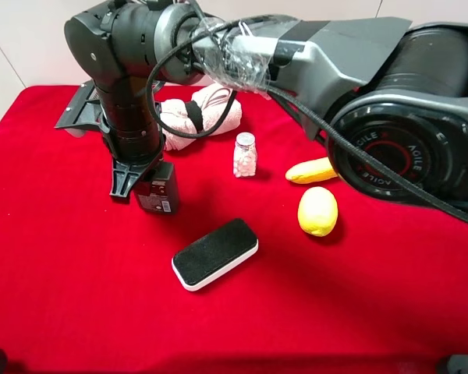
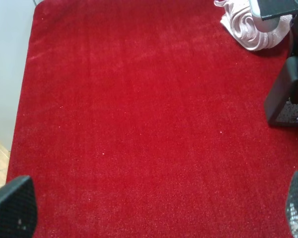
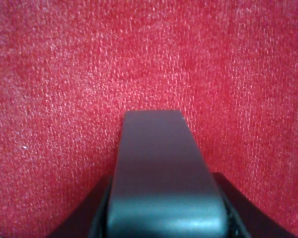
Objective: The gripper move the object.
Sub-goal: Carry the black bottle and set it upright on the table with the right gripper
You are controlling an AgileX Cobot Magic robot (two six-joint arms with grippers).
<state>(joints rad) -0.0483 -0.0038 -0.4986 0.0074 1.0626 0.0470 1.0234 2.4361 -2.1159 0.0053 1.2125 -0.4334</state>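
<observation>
The object, a small dark flat-sided bottle (image 1: 157,189) with a printed label, stands upright at the left of the red cloth. My right gripper (image 1: 139,178) reaches across from the right and is shut on it, black jaws on either side. In the right wrist view the bottle (image 3: 159,158) fills the middle between the jaws of the right gripper (image 3: 161,215), just over the cloth. The left wrist view shows the bottle (image 2: 285,99) at its edge. My left gripper (image 2: 156,206) is open and empty over bare cloth, well apart from the bottle.
A clear salt shaker (image 1: 245,154), a black-topped white eraser block (image 1: 215,253), a lemon (image 1: 317,210) and a yellow banana-like piece (image 1: 312,171) lie to the right. A pink towel (image 1: 207,113) lies behind. The red cloth's (image 2: 30,74) left edge meets a white wall.
</observation>
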